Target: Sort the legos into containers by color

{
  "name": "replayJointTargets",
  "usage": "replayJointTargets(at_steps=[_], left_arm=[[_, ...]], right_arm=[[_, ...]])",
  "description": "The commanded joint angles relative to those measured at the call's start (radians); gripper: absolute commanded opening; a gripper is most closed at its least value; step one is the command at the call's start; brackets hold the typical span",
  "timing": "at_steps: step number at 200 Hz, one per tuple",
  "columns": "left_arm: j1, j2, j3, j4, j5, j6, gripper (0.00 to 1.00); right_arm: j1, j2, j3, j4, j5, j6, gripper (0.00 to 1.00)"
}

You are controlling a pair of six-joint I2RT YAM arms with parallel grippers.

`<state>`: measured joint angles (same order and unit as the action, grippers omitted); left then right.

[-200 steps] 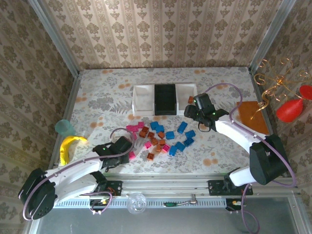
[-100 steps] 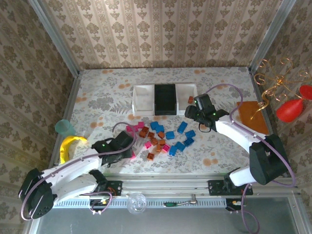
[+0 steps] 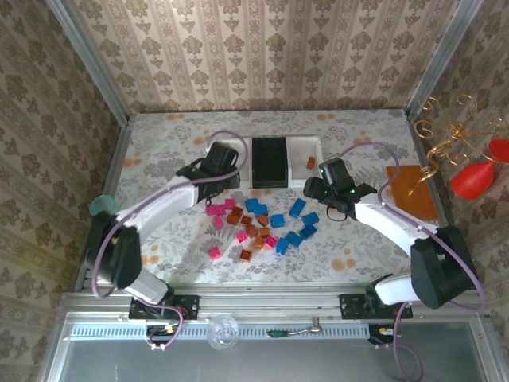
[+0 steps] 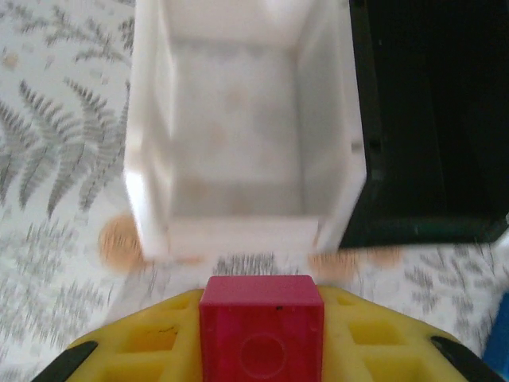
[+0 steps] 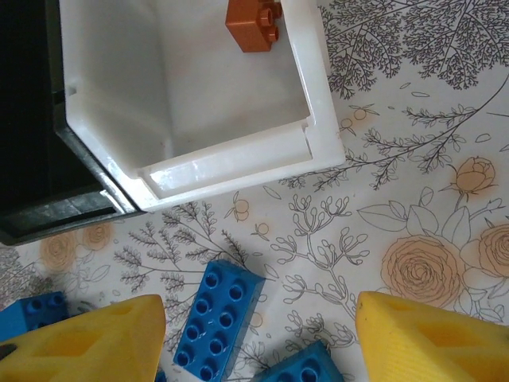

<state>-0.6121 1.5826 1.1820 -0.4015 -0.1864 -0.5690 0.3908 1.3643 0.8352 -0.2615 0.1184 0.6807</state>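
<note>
My left gripper hovers at the near end of the left white tray, shut on a magenta-pink lego between its yellow fingers. That tray looks empty inside. The black middle tray stands beside it. The right white tray holds one orange-brown lego. My right gripper stands open just in front of that tray, above a blue lego, with nothing between its fingers. Pink, orange-brown and blue legos lie scattered on the table in front of the trays.
A flat orange-brown mat lies at the right edge. A teal cup stands at the left edge. Red and copper ornaments hang outside the right frame. Metal rails and papered walls enclose the flowered tabletop.
My left arm has swung from the near-left of the pile up to the left white tray, carrying the pink lego. The right arm has barely moved.
</note>
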Motion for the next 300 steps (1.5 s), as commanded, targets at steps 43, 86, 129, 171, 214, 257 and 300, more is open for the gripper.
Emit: replayJointTargets(at_steps=[43,86,129,171,214,257,300], left_arm=[[0.075,0.257,0.297,-0.045,0.016,0.093,0.35],[0.086,0.252,0.328,-0.034,0.037,0.082,0.58],[0.076,0.064,0.215,0.062,0.100,0.049,0.80],[0.027,-0.220,-0.055,0.198,0.137,-0.003,1.00],[-0.001,-0.488,-0.338,0.252,0.142,-0.070,1.00],[-0.042,-0.667,-0.477,0.199,0.105,-0.080,1.00],[-0.066,-0.778,-0.584,0.191,0.079,-0.105,1.00]], right_arm=[[-0.003,-0.092,-0.087,-0.024,-0.092,-0.004,0.66],[0.002,-0.114,-0.165,0.025,-0.161,0.008,0.66],[0.022,-0.091,-0.174,0.021,-0.141,0.023,0.66],[0.069,-0.007,-0.097,0.041,-0.072,0.038,0.66],[0.137,0.154,0.035,0.037,0.068,0.106,0.65],[0.159,0.281,0.128,-0.021,0.149,0.190,0.60],[0.192,0.366,0.181,-0.061,0.182,0.241,0.59]])
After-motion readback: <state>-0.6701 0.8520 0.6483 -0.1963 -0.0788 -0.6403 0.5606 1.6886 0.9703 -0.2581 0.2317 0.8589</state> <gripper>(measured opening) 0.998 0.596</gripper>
